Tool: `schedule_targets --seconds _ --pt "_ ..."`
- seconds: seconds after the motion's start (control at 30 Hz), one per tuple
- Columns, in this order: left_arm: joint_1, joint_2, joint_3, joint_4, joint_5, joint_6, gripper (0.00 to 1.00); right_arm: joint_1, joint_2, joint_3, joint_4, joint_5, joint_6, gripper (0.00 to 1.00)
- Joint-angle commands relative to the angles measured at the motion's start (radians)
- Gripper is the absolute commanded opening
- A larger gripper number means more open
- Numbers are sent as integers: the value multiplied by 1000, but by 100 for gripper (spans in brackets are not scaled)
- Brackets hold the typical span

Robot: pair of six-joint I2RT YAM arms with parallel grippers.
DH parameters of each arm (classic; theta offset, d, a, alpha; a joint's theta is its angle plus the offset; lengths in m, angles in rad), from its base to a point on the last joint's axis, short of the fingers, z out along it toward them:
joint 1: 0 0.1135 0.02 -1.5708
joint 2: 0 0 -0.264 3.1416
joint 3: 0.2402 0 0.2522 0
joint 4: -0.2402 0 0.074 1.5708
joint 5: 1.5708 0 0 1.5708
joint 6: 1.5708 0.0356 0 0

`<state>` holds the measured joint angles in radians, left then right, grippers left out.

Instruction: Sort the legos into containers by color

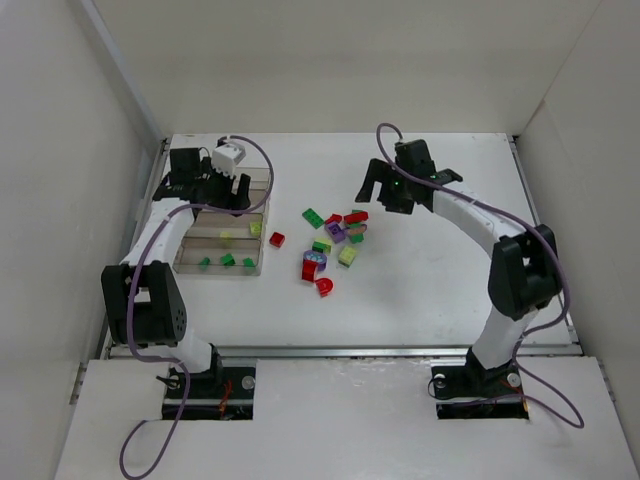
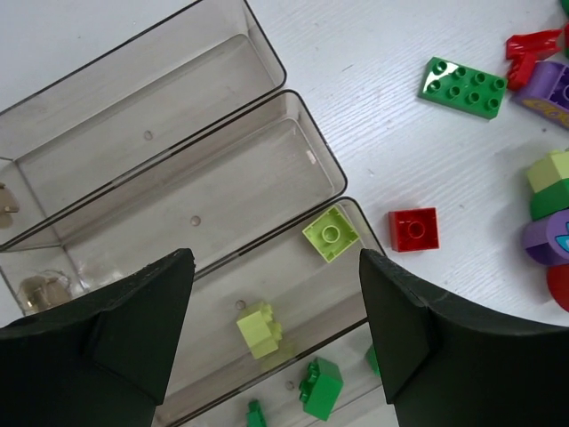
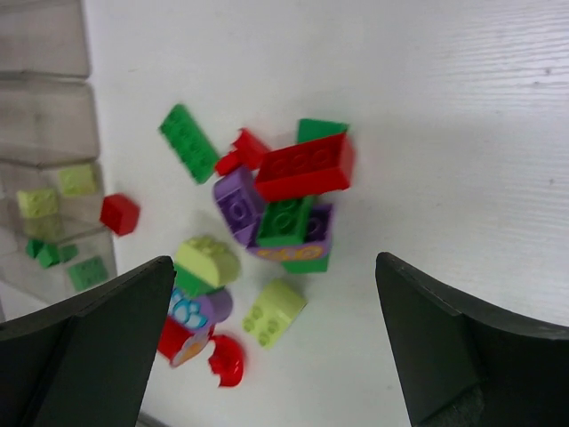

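White walls (image 1: 330, 60) close in your white table (image 1: 450, 300). The box (image 2: 204, 178) stands near its left edge, with yellow-green and green legos (image 1: 228, 260) in its two near rows. Your left gripper (image 2: 276, 285) hangs over it, fingers released and empty. A red brick (image 1: 277, 239) lies just beside the box and the pile (image 1: 335, 235) lies mid-table. The right gripper (image 3: 274, 285) is above the pile, spread wide and empty.

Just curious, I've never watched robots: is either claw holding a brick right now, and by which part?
Nothing is held. The left gripper and the right gripper both stand open, with empty space between their jaws.
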<state>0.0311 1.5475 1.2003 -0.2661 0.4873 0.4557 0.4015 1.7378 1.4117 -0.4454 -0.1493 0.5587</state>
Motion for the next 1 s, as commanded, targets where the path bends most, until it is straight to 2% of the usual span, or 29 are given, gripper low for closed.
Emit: schedule_targets --seconds 0.0,0.17,0.33,0.57,0.83,0.97 --pt "-7 -32 33 34 51 -63 72 -21 75 64 -4 25 55 100" --pt "-40 -50 4 44 51 -63 72 -21 196 165 14 -18 67 100" --pt "-40 -69 -24 54 60 -95 72 -30 284 187 14 -18 136 100" --pt "-40 -78 -44 64 70 -104 72 -30 319 164 16 -51 191 99" --pt "-40 -78 -44 91 70 -124 72 -30 347 132 59 -99 224 90" --pt "-40 -87 -44 91 79 -124 72 -30 356 132 59 -99 233 89"
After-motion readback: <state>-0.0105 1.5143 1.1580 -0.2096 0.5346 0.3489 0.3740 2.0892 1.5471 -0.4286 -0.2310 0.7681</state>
